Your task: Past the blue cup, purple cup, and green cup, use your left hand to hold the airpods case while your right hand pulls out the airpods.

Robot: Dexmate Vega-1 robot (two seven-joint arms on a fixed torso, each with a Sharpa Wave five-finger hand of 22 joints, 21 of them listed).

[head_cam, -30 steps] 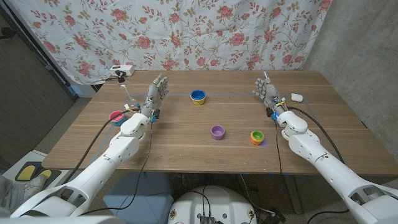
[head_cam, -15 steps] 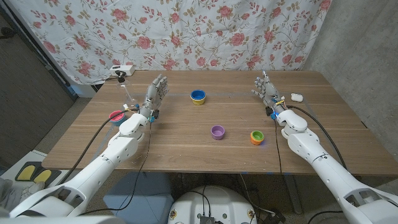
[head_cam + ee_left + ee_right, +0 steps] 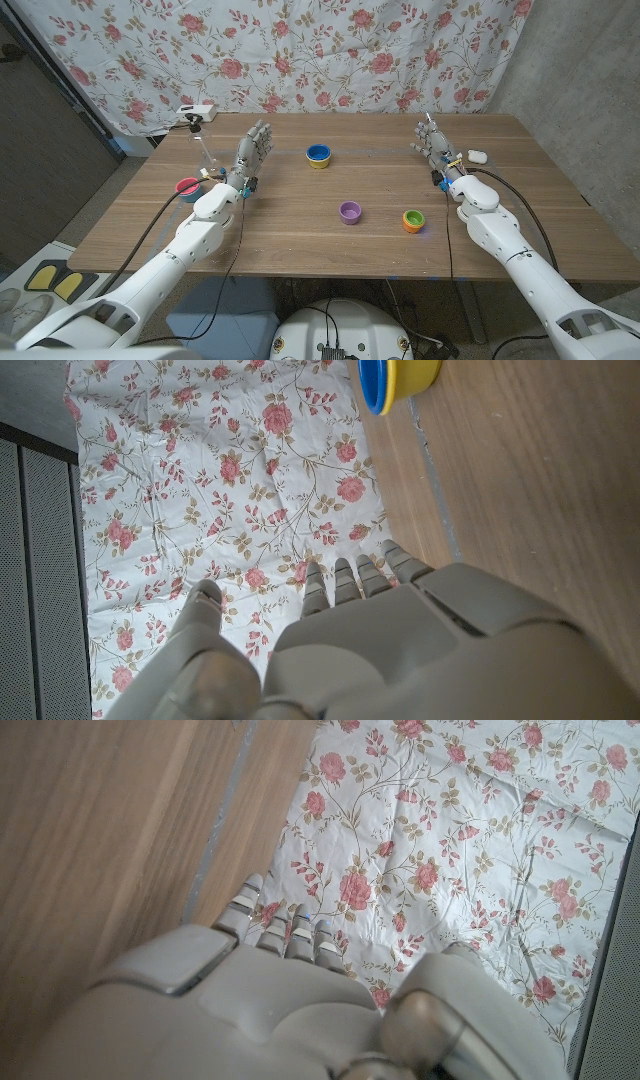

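Note:
A white airpods case (image 3: 476, 156) lies near the table's far right, just to the right of my right hand (image 3: 434, 148), which stands raised with fingers apart and holds nothing. My left hand (image 3: 253, 152) stands the same way at the table's left, fingers extended, empty. The blue cup (image 3: 318, 155) with a yellow outside sits between the hands at the back; it also shows in the left wrist view as the blue cup (image 3: 398, 378). The purple cup (image 3: 349, 212) and the green cup (image 3: 413, 220), orange outside, sit nearer the front. My right hand (image 3: 280, 990) faces the flowered curtain.
A pink bowl (image 3: 187, 187) sits at the left by my left arm. A white box behind a clear pump bottle is at the back left corner. A flowered curtain (image 3: 330, 50) hangs behind the table (image 3: 300, 240).
My right hand has shifted slightly to the right, closer to the airpods case. The left hand has not moved.

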